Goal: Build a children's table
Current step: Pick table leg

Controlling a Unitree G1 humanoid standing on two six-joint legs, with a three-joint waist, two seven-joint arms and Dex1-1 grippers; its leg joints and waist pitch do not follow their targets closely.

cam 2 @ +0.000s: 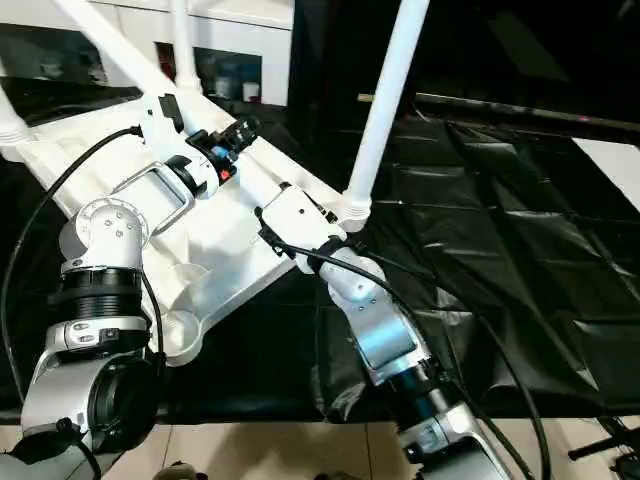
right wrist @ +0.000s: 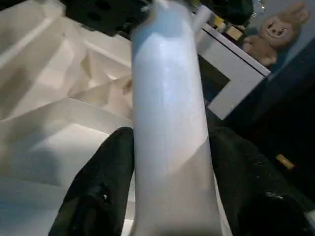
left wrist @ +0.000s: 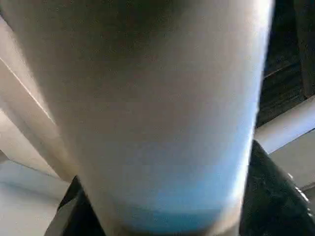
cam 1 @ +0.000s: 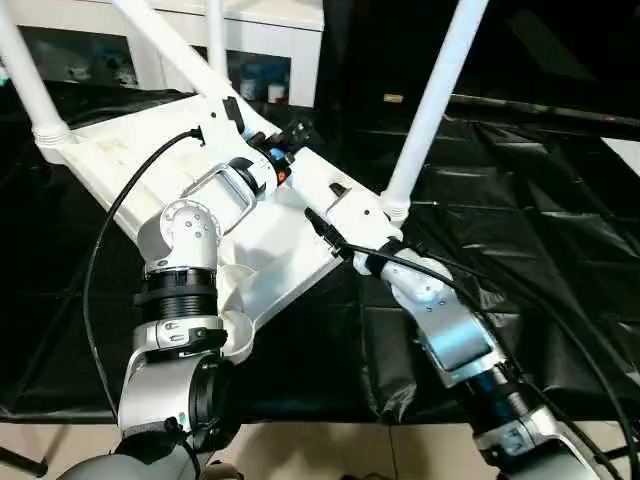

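Now we have the children's table (cam 1: 262,240) upside down on the counter (cam 1: 520,240), our right gripper (right wrist: 167,147) clamped around one leg (right wrist: 170,123), left gripper (left wrist: 162,216) seemingly straddling the same leg (left wrist: 147,108), jaws part-open.

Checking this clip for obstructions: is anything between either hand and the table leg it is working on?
Nothing visible. The right hand has its fingers on either side of a white leg, with no gap filler between. The left hand likewise sits directly against the same leg.
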